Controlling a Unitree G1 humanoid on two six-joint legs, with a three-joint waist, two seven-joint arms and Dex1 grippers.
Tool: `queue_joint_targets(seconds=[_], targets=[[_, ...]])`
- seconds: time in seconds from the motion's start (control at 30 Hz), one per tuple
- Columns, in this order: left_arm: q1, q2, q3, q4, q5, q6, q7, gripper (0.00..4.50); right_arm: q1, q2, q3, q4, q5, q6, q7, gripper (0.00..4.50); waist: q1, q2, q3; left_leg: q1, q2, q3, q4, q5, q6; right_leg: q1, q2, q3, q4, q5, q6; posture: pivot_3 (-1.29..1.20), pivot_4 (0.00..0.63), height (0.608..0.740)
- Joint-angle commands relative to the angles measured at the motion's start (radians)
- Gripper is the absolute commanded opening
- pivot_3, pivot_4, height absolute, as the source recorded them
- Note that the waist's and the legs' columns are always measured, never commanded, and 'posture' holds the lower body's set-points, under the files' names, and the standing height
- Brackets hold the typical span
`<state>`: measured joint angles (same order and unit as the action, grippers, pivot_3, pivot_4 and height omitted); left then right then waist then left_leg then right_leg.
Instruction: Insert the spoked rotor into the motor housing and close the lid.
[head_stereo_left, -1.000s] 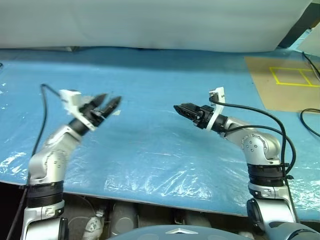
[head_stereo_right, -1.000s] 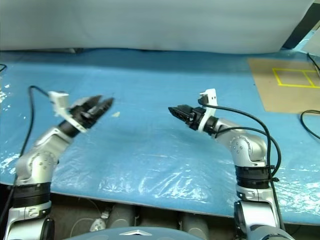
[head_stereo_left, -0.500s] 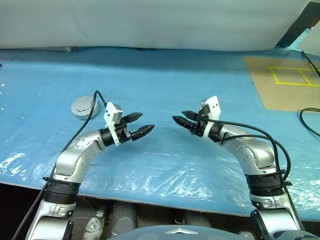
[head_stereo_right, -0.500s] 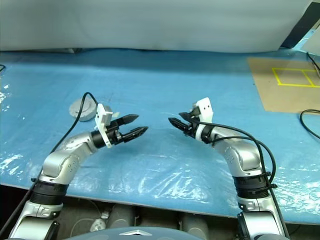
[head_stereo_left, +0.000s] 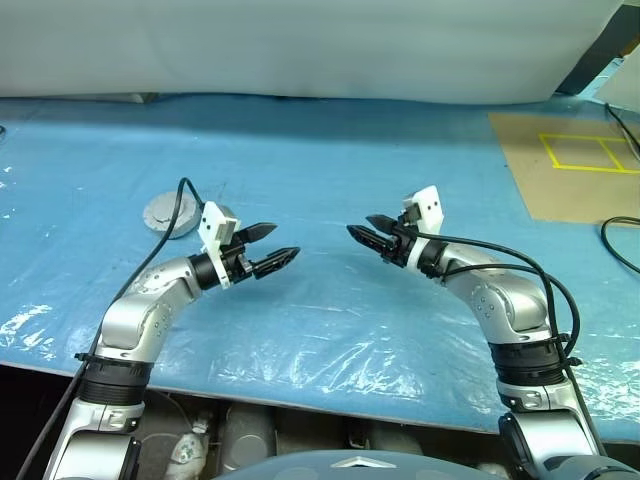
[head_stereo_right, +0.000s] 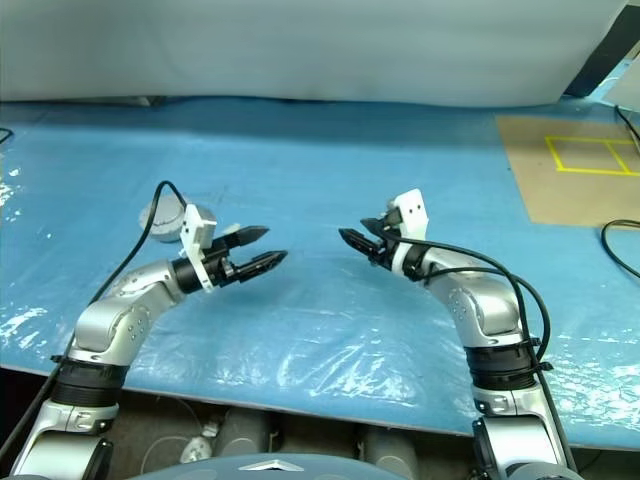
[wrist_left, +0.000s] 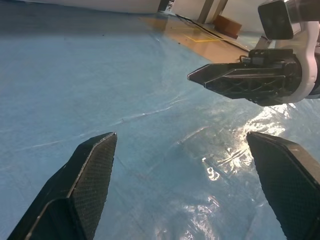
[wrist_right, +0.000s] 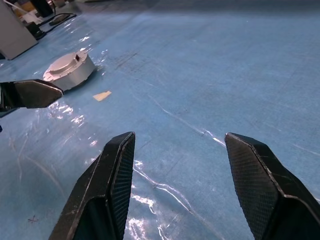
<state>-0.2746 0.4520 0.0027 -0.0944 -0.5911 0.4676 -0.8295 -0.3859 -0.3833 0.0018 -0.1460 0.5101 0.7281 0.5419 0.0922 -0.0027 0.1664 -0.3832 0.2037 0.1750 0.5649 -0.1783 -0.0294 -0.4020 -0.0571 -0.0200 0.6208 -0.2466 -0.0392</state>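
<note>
A round silver-grey unit, seemingly the motor housing with its lid on, sits on the blue sheet. Just beside it the left gripper hovers, fingers spread wide, empty. Farther off, the right gripper faces it, parted, empty.

Motor housing on table, behind left gripper

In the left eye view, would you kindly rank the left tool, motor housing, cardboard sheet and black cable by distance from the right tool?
From the right tool:
1. left tool, opposite it.
2. motor housing, far left, and cardboard sheet, back right: too close to call.
3. black cable, right table edge.
</note>
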Motion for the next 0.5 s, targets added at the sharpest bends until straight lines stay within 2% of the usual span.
queue_joint_targets(seconds=[0.03,0.5], targets=[[-0.021,0.0,0.026,-0.018,-0.012,-0.003,-0.01,4.37,-0.021,0.007,-0.02,-0.019,0.004,-0.012,-0.003,2.96,0.0,0.0,0.0,0.0,0.0,0.0,0.0,0.0,0.0,0.0,0.0,0.0,0.0,0.0,0.0,0.0,0.15,0.74],[-0.027,0.003,0.033,-0.017,-0.015,0.006,-0.02,4.37,-0.028,0.01,-0.025,-0.011,0.003,-0.01,-0.007,2.96,0.0,0.0,0.0,0.0,0.0,0.0,0.001,0.0,0.0,0.0,0.0,0.0,0.001,0.0,0.0,0.0,0.15,0.74]])
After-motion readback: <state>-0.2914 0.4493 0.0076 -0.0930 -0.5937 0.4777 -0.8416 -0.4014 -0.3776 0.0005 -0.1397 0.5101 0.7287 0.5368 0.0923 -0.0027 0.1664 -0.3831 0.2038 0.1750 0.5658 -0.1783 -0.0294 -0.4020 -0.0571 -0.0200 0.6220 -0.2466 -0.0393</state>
